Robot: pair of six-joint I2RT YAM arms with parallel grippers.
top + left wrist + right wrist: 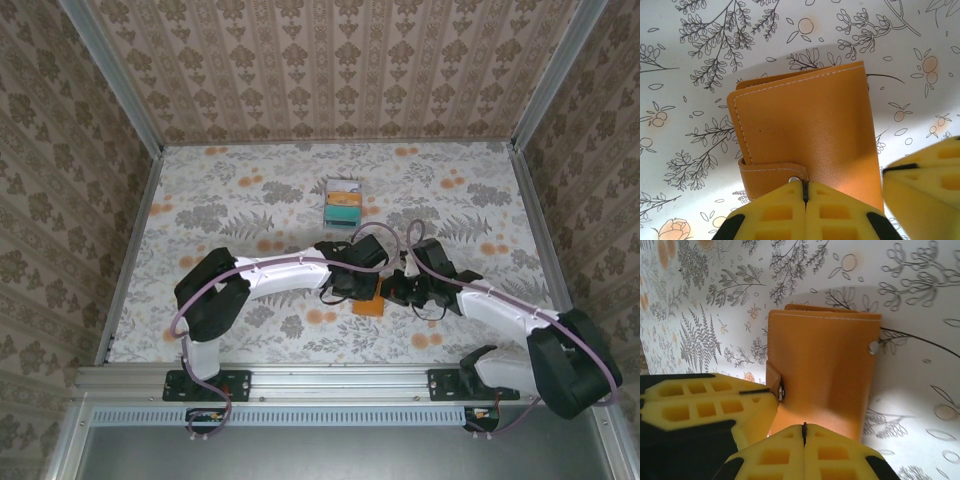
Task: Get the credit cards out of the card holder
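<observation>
Closely, card holder (805, 125), nipped by left gripper (804, 189), right gripper (804, 431)

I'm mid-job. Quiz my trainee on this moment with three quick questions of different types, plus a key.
1. True or false: the orange card holder is folded closed.
2. The stacked credit cards lie: A) on the table beyond the holder, apart from it; B) inside the holder; C) at the table's near edge.
3. What are the left hand and right hand shut on?
Key: 1 true; 2 A; 3 the card holder.
</observation>
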